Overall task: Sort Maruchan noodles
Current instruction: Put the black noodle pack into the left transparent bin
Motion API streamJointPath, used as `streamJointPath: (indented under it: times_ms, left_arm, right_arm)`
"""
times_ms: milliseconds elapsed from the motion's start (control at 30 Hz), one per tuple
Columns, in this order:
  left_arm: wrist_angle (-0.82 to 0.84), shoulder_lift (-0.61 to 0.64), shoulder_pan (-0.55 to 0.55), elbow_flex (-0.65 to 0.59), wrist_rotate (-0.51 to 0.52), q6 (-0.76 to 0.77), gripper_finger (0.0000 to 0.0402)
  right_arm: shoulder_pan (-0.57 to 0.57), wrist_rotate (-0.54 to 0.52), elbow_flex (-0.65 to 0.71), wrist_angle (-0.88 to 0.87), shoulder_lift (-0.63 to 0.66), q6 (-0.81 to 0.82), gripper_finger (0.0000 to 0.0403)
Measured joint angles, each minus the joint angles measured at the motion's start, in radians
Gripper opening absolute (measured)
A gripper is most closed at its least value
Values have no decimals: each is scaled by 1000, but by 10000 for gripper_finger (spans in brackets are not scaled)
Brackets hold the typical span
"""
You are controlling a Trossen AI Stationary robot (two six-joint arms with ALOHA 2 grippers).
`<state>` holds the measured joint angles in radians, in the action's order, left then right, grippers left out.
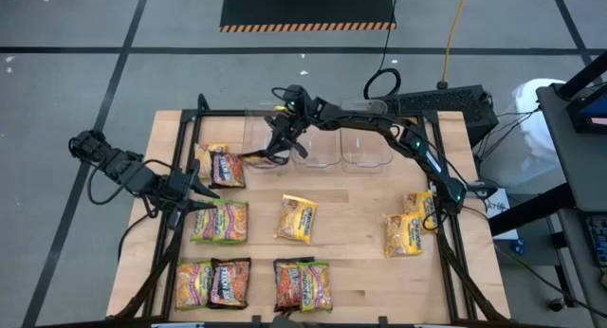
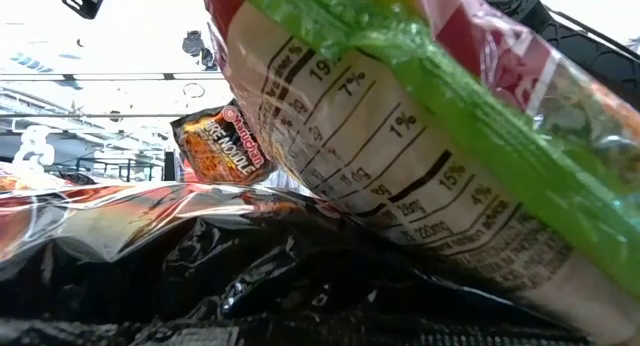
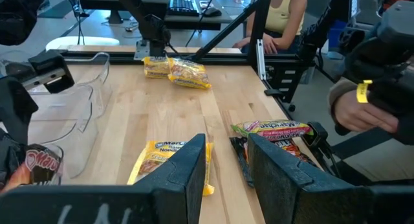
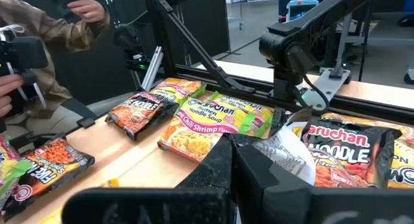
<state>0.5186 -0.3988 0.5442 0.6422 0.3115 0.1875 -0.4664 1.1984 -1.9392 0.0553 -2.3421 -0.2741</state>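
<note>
Maruchan noodles, small flat crinkly plastic packets (image 1: 299,219) in yellow-orange, black-red and lime-green with pink, lie scattered over the pale wooden worktop (image 1: 360,262): pairs along the near edge, two yellow ones at the right side, one in the middle, others at the left. The right gripper (image 1: 277,143), fingers clamped together on a black-and-red packet (image 1: 248,157), hangs beside the clear plastic bins (image 1: 322,138) at the far edge. The left gripper (image 1: 194,188), fingers apart, hovers near the left packets.

Maruchan noodles (image 1: 299,219) flat, scattered on table
</note>
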Motion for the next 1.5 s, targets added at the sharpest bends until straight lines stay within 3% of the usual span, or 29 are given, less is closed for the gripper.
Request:
streamJointPath:
  times_ms: [333,467,733,1033,1200,1500]
  left_arm:
    - [0,0,0,0,0,-2,122]
    - [0,0,0,0,0,-2,122]
    - [0,0,0,0,0,-2,122]
    - [0,0,0,0,0,-1,122]
    - [0,0,0,0,0,-3,122]
    - [0,0,0,0,0,-3,122]
  right_arm:
    - [-26,-5,0,-31,0,-1,0]
    - [-27,-120,0,-33,0,41,0]
    - [-20,-153,1,-52,0,48,0]
    - [25,-161,38,-142,2,-64,0]
    - [43,-275,90,-129,3,-138,0]
    - [43,-313,95,-105,10,-132,0]
